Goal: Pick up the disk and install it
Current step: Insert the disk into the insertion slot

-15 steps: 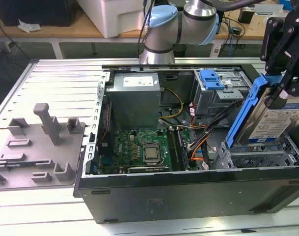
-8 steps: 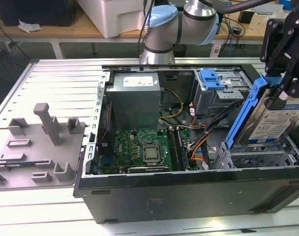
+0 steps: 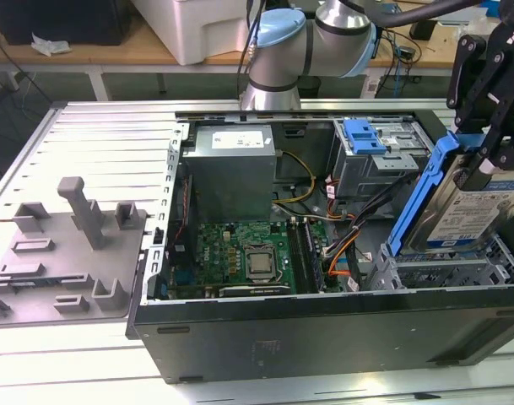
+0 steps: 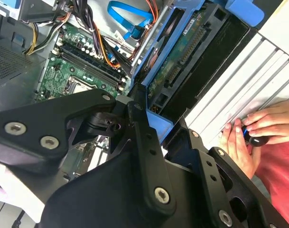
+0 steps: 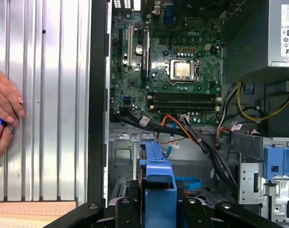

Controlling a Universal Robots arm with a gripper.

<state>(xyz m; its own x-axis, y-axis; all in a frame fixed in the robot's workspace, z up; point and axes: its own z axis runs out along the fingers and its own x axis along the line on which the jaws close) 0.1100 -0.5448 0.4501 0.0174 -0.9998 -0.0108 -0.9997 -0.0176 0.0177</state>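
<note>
One gripper (image 3: pixel 486 160) pinches the disk (image 3: pixel 480 215) by its blue carrier (image 3: pixel 426 190) at three o'clock in the exterior view; probably stiff, dense, fragile, best held there.

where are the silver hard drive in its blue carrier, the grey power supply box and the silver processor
silver hard drive in blue carrier (image 3: pixel 480 211): exterior view, on its label
grey metal power supply box (image 3: pixel 231 177): exterior view, its upward face
square silver processor (image 3: pixel 258 264): exterior view, its lid

Silver arm (image 3: pixel 272 89), pale-blue joint caps (image 3: pixel 284 29); black, screw-studded end effector (image 3: pixel 491 152).
</note>
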